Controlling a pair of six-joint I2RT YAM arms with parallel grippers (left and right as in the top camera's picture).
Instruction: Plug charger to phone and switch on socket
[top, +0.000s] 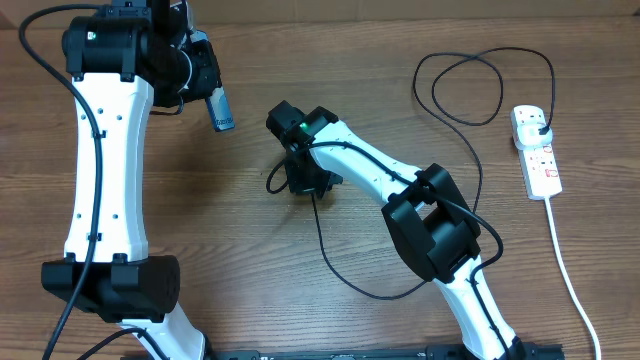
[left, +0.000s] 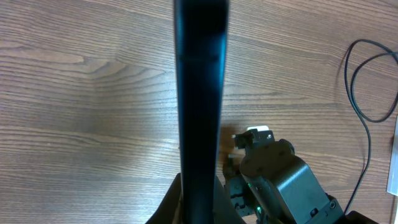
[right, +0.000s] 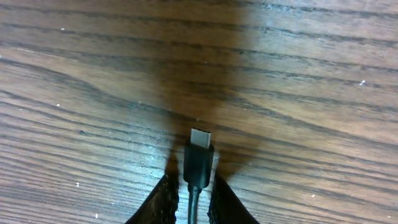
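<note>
Black charger (right: 199, 159) tip is between right gripper's open fingers over wooden table (right: 74, 74) | phone (top: 221, 111) is grasped by left gripper (top: 207, 92) | plug (top: 541, 126) is seated in socket (top: 540, 160)

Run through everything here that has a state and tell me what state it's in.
phone, gripped by the left tool, no cable in it.
charger, connector between the right tool's open fingers, tip bare; plug end seated in the socket.
socket, switch position too small to tell.
left tool, shut on the phone.
right tool, part open around the charger.
</note>
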